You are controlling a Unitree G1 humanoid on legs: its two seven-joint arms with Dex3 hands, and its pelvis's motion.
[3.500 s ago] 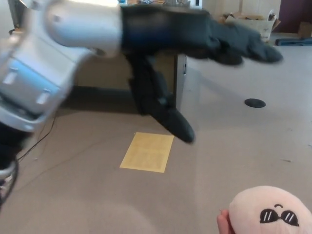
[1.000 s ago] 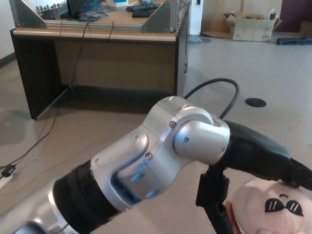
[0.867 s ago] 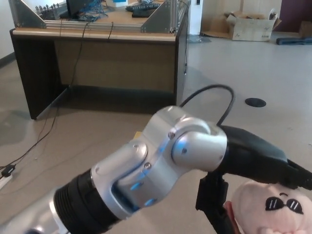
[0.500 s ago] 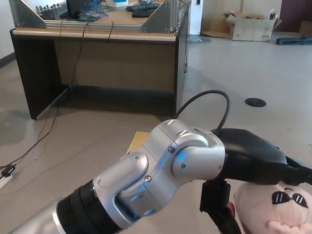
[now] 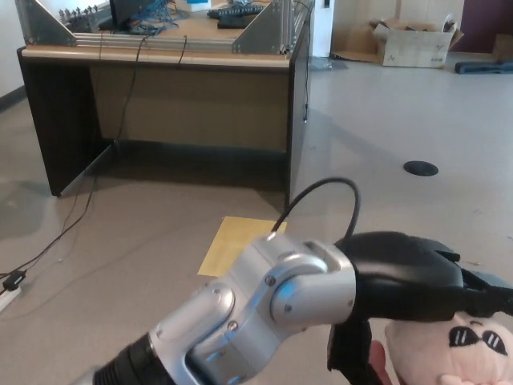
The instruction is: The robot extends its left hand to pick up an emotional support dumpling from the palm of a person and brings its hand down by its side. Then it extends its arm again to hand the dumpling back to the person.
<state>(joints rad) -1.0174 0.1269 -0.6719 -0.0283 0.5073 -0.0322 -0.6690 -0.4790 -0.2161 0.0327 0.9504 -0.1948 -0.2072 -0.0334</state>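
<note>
The dumpling [image 5: 450,354] is a pale pink plush with a sunglasses face, half cut off at the bottom right of the head view. My left hand [image 5: 405,277] reaches in from the lower left on a silver arm. Its black fingers [image 5: 481,297] lie over the top of the plush and the thumb [image 5: 349,359] comes down its left side, so the hand is shut on it. A sliver of a person's hand [image 5: 377,354] shows just left of the plush, behind the thumb. The underside of the plush is out of frame.
A dark desk [image 5: 160,88] with metal frames and cables on top stands at the back left. On the floor lie a yellow sheet [image 5: 228,241], a black disc [image 5: 420,168] and a loose cable [image 5: 32,257]. A cardboard box [image 5: 413,40] sits far back right.
My left arm has swung down from high in the picture onto the plush. In the last second the hand has sunk lower in the frame while the plush has stayed about where it was.
</note>
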